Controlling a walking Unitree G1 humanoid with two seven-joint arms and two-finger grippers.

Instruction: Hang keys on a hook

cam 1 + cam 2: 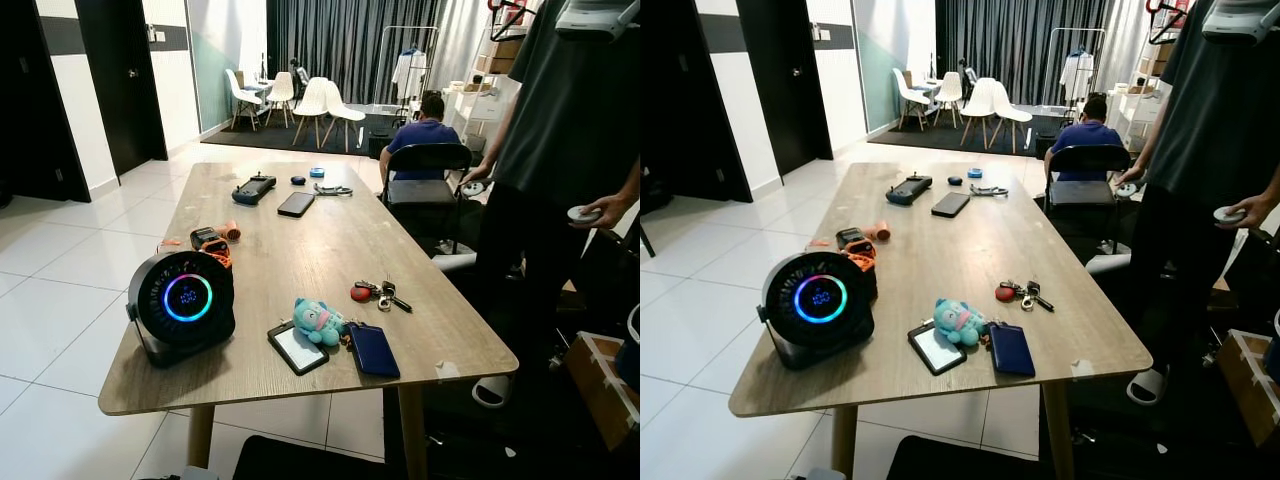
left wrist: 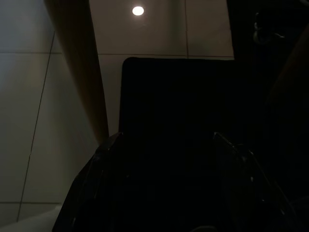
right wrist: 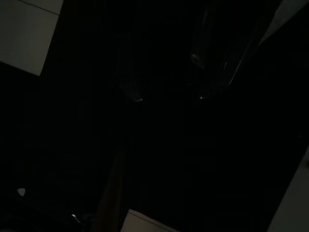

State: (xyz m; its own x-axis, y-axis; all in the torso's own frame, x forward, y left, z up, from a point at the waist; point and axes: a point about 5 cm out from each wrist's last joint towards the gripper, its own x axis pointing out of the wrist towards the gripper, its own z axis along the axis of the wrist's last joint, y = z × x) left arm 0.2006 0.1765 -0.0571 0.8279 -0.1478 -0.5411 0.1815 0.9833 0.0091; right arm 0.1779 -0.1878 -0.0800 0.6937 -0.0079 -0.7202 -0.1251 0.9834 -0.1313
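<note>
keys with a red tag lie on the tabletop at 3 o'clock of the plush; dark wrist views leave both end effectors' grip impossible to tell.

a wooden surface carries a round black fan with a glowing ring at its near left corner — a teal plush toy lies beside a blue wallet. a phone rests farther back, and a person stands at the right edge.
</note>
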